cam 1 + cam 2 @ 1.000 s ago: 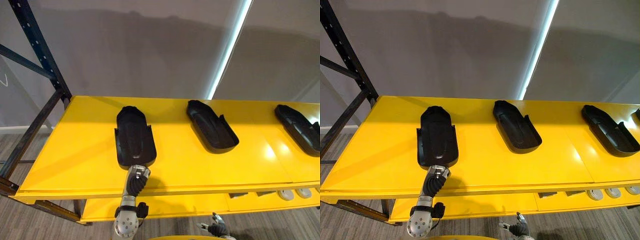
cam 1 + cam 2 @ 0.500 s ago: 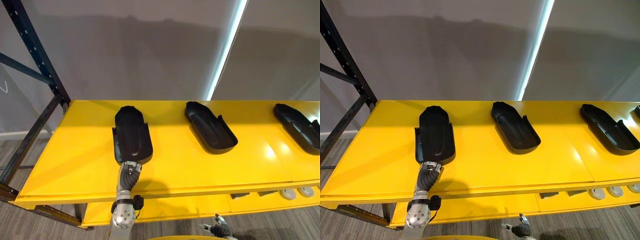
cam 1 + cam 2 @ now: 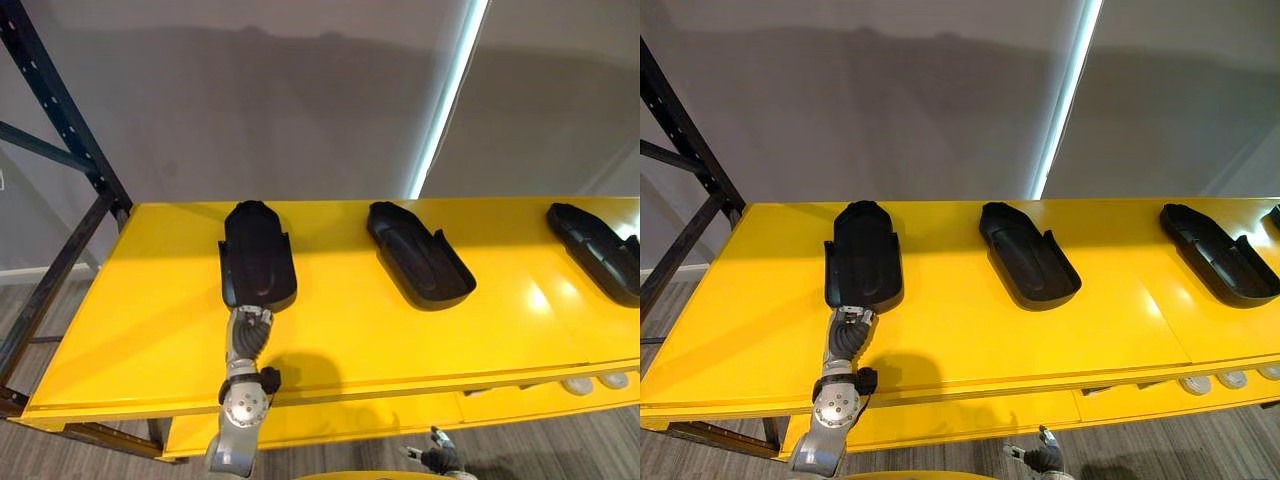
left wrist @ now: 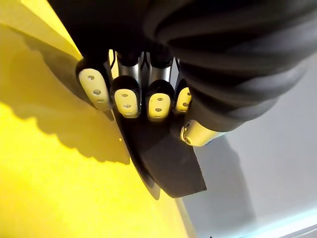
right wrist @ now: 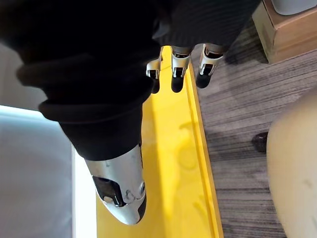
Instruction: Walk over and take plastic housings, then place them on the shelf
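left hand (image 3: pixel 247 335) clenched on leftmost housing (image 3: pixel 256 255), slid further back on yellow shelf (image 3: pixel 400 335), right hand (image 3: pixel 435 461) relaxed

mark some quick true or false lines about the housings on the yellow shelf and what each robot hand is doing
1. The left robot hand holds the near end of the left housing. True.
2. The middle housing lies on the floor. False: it lies on the yellow shelf.
3. The right robot hand carries a housing. False: it hangs open and empty, below the shelf's front edge.
4. The right housing lies apart from the middle housing, with bare shelf between them. True.
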Motion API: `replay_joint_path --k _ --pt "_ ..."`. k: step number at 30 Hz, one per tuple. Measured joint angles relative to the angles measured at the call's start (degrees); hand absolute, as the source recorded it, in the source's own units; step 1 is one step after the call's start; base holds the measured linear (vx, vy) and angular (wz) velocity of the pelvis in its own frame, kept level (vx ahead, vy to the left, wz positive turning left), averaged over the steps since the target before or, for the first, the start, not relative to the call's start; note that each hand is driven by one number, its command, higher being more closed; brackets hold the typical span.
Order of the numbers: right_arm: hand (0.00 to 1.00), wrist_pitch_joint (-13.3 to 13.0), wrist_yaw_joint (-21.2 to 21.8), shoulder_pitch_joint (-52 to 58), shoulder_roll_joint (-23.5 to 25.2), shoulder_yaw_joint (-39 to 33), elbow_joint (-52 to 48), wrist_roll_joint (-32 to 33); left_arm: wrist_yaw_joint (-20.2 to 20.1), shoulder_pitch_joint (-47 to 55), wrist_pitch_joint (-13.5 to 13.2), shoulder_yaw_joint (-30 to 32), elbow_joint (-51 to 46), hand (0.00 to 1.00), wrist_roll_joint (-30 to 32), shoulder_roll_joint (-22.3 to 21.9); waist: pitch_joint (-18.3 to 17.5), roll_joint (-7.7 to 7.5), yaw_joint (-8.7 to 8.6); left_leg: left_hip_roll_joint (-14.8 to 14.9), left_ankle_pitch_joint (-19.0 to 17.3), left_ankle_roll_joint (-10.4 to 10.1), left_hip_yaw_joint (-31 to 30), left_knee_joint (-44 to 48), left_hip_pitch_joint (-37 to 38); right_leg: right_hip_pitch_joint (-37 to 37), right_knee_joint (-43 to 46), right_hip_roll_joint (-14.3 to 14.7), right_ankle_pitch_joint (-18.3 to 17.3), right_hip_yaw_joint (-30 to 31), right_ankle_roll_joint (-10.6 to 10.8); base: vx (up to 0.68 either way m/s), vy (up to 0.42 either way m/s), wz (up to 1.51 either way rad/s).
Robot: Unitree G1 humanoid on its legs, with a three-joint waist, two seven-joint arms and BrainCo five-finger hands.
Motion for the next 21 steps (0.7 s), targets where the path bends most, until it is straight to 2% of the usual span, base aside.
replay_joint_path --k 3,5,7,8,10,11,14,18,20,21 --pt "0.0 -0.1 0.0 -0.2 -0.2 -0.1 0.0 0.0 0.0 -0.2 0.4 -0.3 -0.3 1.0 0.3 0.2 0.0 -0.05 -0.11 0.1 0.1 0.0 0.0 -0.1 -0.6 -0.2 0.1 0.1 0.1 0.2 0.0 -0.08 -0.029 0.0" --pt "0.0 -0.1 0.0 -0.1 -0.1 -0.1 0.1 0.0 -0.1 0.5 1.1 -1.2 -4.0 1.0 0.9 0.3 0.0 -0.45 -0.07 0.2 0.0 0.0 -0.1 -0.1 -1.4 -1.1 0.4 0.1 0.2 0.2 -0.1 -0.07 -0.026 0.02" --pt "0.0 -0.2 -0.1 0.1 0.5 -0.4 0.6 0.2 0.1 2.8 0.9 -2.6 -15.3 1.0 0.9 1.0 0.6 -1.13 0.09 0.1 0.0 0.1 -0.7 -0.1 -1.8 -1.2 0.4 0.1 0.3 0.0 0.1 -0.03 -0.025 0.04" --pt "0.0 -0.3 -0.2 0.1 0.7 -0.5 0.6 0.2 0.1 3.3 0.5 -2.9 -17.9 1.0 0.9 1.1 0.6 -1.25 0.08 0.1 0.0 0.1 -1.1 -0.1 -1.8 -1.2 0.4 0.1 0.3 0.0 0.1 -0.01 -0.022 0.06" --pt "0.0 -0.5 -0.2 0.2 1.0 -0.6 0.7 0.1 1.6 4.1 -2.9 -2.5 -28.3 1.0 0.6 1.7 0.6 -1.47 0.11 0.1 -0.2 0.3 -1.9 -0.1 -1.8 -0.9 0.4 0.0 0.6 -0.2 0.5 0.01 -0.013 0.11" --pt "0.0 -0.5 -0.2 0.2 1.0 -0.6 0.7 0.1 2.1 4.1 -3.7 -2.1 -30.1 1.0 0.1 1.7 0.6 -1.47 0.13 0.1 -0.2 0.3 -2.0 -0.1 -1.8 -0.8 0.4 0.0 0.7 -0.3 0.6 0.01 -0.003 0.17" --pt "0.0 -0.6 -0.1 0.2 1.0 -0.7 0.8 0.1 5.7 4.3 -7.4 3.1 -36.6 1.0 -4.0 1.4 0.7 -1.32 0.17 0.3 -0.3 0.5 -3.2 0.0 -1.8 -0.1 0.5 0.0 1.2 -1.8 1.0 0.01 -0.004 0.23" --pt "0.0 -0.6 -0.2 0.1 1.3 -0.7 1.0 0.0 11.1 6.4 -8.6 15.4 -38.5 1.0 -11.6 0.7 0.9 -0.95 0.49 0.4 -0.4 0.7 -4.7 0.3 -1.8 0.1 1.7 -0.1 1.3 -3.4 1.0 0.02 -0.007 0.21" --pt "0.0 -0.6 -0.2 -0.1 1.7 -1.3 1.0 0.0 13.1 8.0 -8.6 23.6 -37.1 1.0 -16.4 0.3 0.9 -1.06 1.39 0.4 -0.5 0.9 -5.3 0.7 -1.9 0.1 2.2 -0.2 1.3 -3.9 1.0 0.02 -0.005 0.11" --pt "0.0 -0.5 -0.2 -0.1 1.8 -1.8 1.0 0.0 13.5 8.1 -8.6 25.1 -36.4 1.0 -17.2 0.3 0.9 -1.05 1.7 0.4 -0.5 0.9 -5.5 1.0 -1.9 0.2 2.3 -0.3 1.3 -4.1 1.0 0.02 -0.01 0.21"
